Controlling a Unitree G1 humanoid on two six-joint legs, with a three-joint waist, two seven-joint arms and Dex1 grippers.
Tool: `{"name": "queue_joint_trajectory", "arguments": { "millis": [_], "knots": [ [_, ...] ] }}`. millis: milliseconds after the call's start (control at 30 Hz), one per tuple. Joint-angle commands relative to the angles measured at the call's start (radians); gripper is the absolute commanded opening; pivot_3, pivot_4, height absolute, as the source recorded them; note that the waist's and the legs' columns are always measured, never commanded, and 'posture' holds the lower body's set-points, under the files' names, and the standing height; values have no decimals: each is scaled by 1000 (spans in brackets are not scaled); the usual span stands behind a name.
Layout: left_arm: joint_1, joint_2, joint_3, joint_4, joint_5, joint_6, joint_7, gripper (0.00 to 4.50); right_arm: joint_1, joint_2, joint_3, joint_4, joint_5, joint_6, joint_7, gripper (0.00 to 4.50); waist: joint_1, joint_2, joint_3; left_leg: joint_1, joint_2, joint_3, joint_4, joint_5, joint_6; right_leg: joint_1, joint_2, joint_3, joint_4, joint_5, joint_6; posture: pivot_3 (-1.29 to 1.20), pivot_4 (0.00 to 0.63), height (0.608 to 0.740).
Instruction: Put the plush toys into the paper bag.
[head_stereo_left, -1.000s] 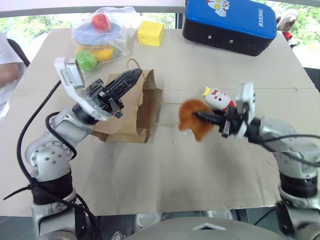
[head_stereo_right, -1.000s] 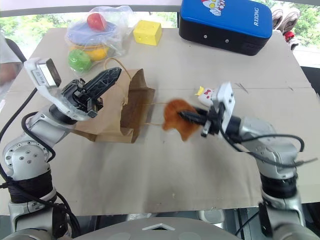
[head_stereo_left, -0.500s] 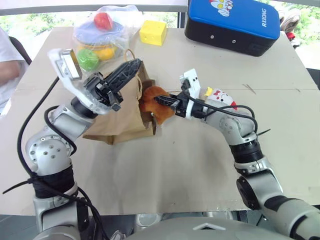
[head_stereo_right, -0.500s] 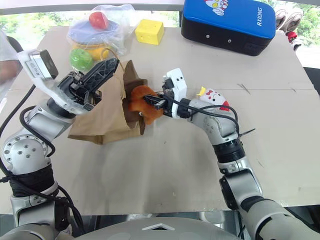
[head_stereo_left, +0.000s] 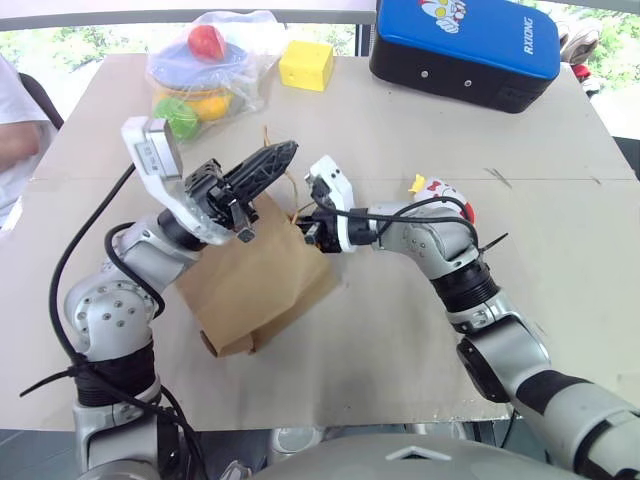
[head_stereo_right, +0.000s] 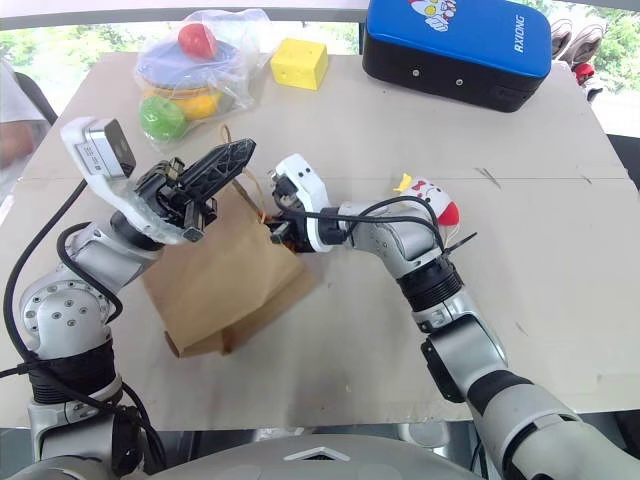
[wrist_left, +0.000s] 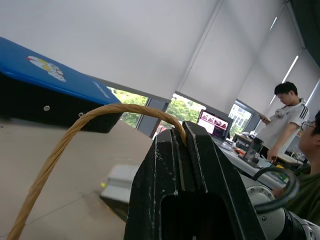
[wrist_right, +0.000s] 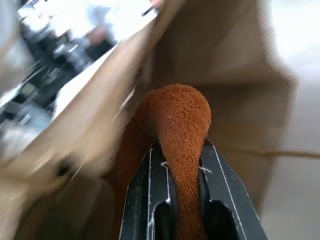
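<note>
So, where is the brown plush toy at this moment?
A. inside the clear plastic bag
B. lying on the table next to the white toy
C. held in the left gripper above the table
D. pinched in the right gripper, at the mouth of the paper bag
D: the right wrist view shows the brown plush toy pinched between the right gripper fingers, with the paper bag walls around it.
</note>
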Motion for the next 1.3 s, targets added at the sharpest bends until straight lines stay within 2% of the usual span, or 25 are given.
{"name": "queue_joint_trajectory", "arguments": {
  "millis": [33,167,367,433,533,633,700,733,1000,1133,1233,1300],
  "knots": [
    [-5,-1,14,-32,10,-29,-18,0,8,-39,27,-97,36,19,109,42,0,0,0,0,0,0,0,0,0,0,0,0,0,0,0,0,150,740],
    [-20,-7,4,-16,29,-37,-29,0,29,-67,79,-117,18,10,170,42,-3,0,0,0,0,0,0,0,0,0,0,0,0,0,0,0,150,740],
    [-78,-37,-38,7,63,-45,-46,0,40,-43,131,-35,-6,-65,278,42,-3,0,0,0,0,0,0,0,0,0,1,0,0,0,0,0,150,740],
    [-106,-41,-48,16,70,-46,-53,0,36,-38,124,5,-12,-96,307,731,-2,0,0,0,0,0,0,0,0,0,1,0,0,0,0,0,150,740],
    [-159,-38,-65,27,95,-53,-78,0,30,-31,79,34,-18,-132,297,2033,0,0,0,0,0,0,0,0,0,0,1,0,0,0,0,0,150,740],
    [-223,-49,-77,35,105,-58,-79,0,27,-15,9,45,-30,-183,230,3590,1,0,0,0,0,0,0,0,0,0,1,0,0,0,0,0,150,740],
    [-255,-51,-86,38,112,-61,-84,0,34,-2,-40,32,-42,-231,172,4253,1,0,0,0,0,0,0,0,0,0,1,0,0,0,0,0,150,740],
    [-262,-48,-88,44,120,-62,-89,0,37,5,-62,22,-48,-242,138,4443,1,0,0,0,0,-1,0,0,0,0,1,0,0,0,0,0,150,740],
    [-285,33,-129,137,317,-152,-231,0,93,4,-163,-60,-133,-309,-113,4443,-3,0,0,0,0,0,-1,0,0,0,1,0,0,0,0,0,150,740],
    [-300,56,-169,196,430,-205,-264,0,140,-15,-140,-121,-180,-317,-163,4443,-2,0,0,0,0,0,-1,0,0,0,1,0,0,0,0,0,150,740],
    [-306,66,-181,209,453,-197,-279,0,169,-30,-136,-187,-180,-307,-166,4443,-1,0,0,0,0,0,-1,0,0,-1,1,0,0,0,0,0,150,740],
    [-301,76,-189,209,470,-184,-294,0,194,-60,-189,-286,-128,-274,-156,4443,-2,0,0,0,0,0,-1,0,0,-1,0,0,0,0,0,0,150,740]
  ]
}}
